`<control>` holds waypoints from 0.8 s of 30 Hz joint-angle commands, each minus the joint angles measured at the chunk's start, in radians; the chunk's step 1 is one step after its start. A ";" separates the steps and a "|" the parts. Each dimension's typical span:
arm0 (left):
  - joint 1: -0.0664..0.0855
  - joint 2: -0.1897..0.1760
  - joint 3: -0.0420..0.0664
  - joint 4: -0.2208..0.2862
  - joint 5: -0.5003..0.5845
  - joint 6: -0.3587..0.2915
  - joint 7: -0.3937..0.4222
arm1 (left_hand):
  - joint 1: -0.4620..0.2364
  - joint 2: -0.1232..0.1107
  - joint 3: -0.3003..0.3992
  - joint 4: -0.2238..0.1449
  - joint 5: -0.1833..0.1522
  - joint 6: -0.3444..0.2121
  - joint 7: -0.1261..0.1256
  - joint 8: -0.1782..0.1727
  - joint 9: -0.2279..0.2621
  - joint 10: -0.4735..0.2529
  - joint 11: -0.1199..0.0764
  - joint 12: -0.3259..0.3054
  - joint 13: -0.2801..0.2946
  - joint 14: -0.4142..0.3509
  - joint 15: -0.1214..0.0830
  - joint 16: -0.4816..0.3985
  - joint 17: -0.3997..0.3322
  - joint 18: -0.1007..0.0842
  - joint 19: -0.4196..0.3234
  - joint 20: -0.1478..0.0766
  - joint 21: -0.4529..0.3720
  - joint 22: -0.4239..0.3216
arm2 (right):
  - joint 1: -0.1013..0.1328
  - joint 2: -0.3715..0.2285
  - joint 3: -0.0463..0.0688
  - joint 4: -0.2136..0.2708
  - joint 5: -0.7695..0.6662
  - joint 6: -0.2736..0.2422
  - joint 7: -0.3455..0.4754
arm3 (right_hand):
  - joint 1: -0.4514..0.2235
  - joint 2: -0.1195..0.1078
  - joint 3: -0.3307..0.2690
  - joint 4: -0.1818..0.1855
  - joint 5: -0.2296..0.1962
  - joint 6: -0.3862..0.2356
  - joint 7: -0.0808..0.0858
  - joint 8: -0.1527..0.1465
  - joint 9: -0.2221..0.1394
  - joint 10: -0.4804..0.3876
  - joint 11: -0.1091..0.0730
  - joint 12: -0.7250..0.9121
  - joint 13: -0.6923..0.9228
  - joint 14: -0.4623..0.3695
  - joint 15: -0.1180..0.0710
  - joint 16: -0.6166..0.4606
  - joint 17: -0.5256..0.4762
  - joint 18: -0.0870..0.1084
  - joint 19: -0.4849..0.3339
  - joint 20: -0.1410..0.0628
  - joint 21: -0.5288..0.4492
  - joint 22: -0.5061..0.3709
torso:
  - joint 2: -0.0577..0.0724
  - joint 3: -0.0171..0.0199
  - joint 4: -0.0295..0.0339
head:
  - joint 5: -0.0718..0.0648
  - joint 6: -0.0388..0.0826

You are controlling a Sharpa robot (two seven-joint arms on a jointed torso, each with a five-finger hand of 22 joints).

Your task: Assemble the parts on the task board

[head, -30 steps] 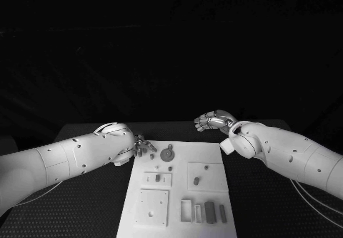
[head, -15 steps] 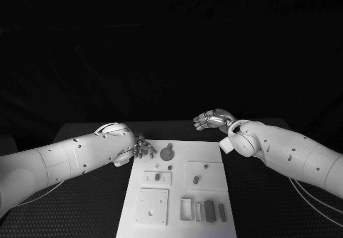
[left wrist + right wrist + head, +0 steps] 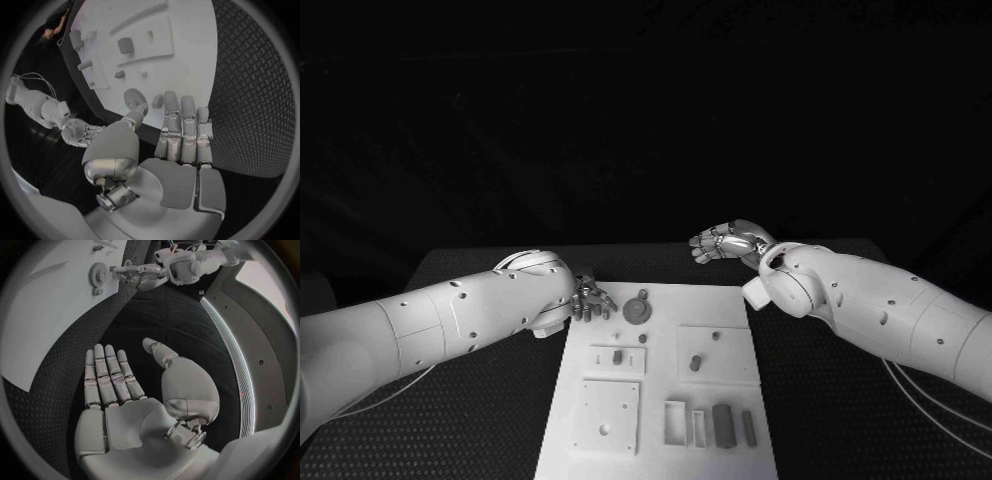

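Left arm hides task board (image 3: 726, 330) corner

The counter (image 3: 473, 420) is black with a fine woven, diamond-like texture. The task board (image 3: 668, 400) is plain white, and the parts on it are grey, among them a darker grey gear (image 3: 639, 311) and a dark grey block (image 3: 723, 425). Both arms are white with small dark dots; the left hand (image 3: 591, 299) and right hand (image 3: 726, 242) are silver.
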 commanded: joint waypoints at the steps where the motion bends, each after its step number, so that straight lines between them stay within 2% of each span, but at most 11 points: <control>1: -0.001 0.003 0.000 0.002 0.015 0.014 0.012 | 0.002 0.009 -0.001 -0.007 0.006 0.009 0.001 0.006 -0.001 0.002 -0.003 0.000 -0.002 -0.004 0.001 0.003 -0.001 -0.015 -0.007 -0.067 0.004 -0.002 | -0.001 0.002 0.000 0.000 -0.006 0.013 0.011 | -0.006 0.000 -0.006 0.000 0.004 -0.008 0.039 0.005 -0.001 0.004 0.002 -0.005 -0.001 -0.006 0.003 -0.004 -0.001 -0.003 -0.008 -0.001 -0.006 0.001 | 0.000 0.0001 0.0016 | -0.001 -0.001; 10: -0.002 0.004 0.000 0.001 0.039 0.034 0.014 | 0.017 0.037 -0.003 -0.027 0.026 0.015 0.000 0.007 -0.004 0.007 -0.005 0.000 -0.005 -0.001 0.001 0.006 -0.003 -0.015 -0.006 -0.067 0.008 -0.004 | -0.001 0.004 0.000 0.000 -0.006 0.014 0.011 | -0.006 0.000 -0.007 0.000 0.005 -0.008 0.040 0.005 -0.002 0.004 0.002 -0.005 -0.001 -0.007 0.003 -0.004 -0.002 -0.003 -0.008 -0.001 -0.007 0.002 | 0.000 0.0003 -0.0007 | 0.001 0.000; 15: -0.003 0.008 0.000 -0.001 0.044 0.034 0.016 | 0.026 0.048 -0.003 -0.045 0.062 0.018 -0.001 0.008 -0.005 0.010 -0.005 -0.001 -0.008 0.000 0.001 0.007 -0.006 -0.015 -0.006 -0.067 0.011 -0.006 | -0.002 0.005 0.000 -0.001 -0.006 0.014 0.011 | -0.006 0.000 -0.007 0.000 0.005 -0.008 0.040 0.005 -0.002 0.003 0.002 -0.005 -0.001 -0.007 0.003 -0.004 -0.002 -0.003 -0.008 -0.001 -0.007 0.002 | 0.000 -0.0014 -0.0003 | 0.000 -0.001; 22: -0.005 0.007 0.000 -0.005 0.047 0.022 0.019 | 0.033 0.056 -0.001 -0.056 0.071 0.021 -0.001 0.010 -0.006 0.010 -0.005 -0.002 -0.009 -0.001 0.001 0.007 -0.007 -0.015 -0.005 -0.066 0.013 -0.007 | -0.003 0.006 0.000 -0.001 -0.006 0.015 0.011 | -0.006 0.001 -0.007 0.000 0.005 -0.009 0.040 0.005 -0.002 0.003 0.002 -0.005 -0.001 -0.007 0.003 -0.004 -0.002 -0.003 -0.008 -0.001 -0.007 0.002 | 0.000 -0.0013 0.0002 | -0.001 -0.003; 24: -0.005 0.006 0.000 -0.006 0.058 0.014 0.020 | 0.040 0.065 0.002 -0.063 0.073 0.022 -0.001 0.010 -0.006 0.011 -0.005 -0.002 -0.010 -0.001 0.001 0.008 -0.008 -0.015 -0.005 -0.066 0.014 -0.008 | -0.003 0.006 0.000 -0.001 -0.006 0.015 0.011 | -0.006 0.001 -0.007 0.000 0.005 -0.009 0.040 0.005 -0.002 0.003 0.002 -0.005 -0.001 -0.007 0.003 -0.004 -0.003 -0.003 -0.008 -0.001 -0.007 0.002 | 0.000 -0.0013 0.0002 | -0.001 -0.003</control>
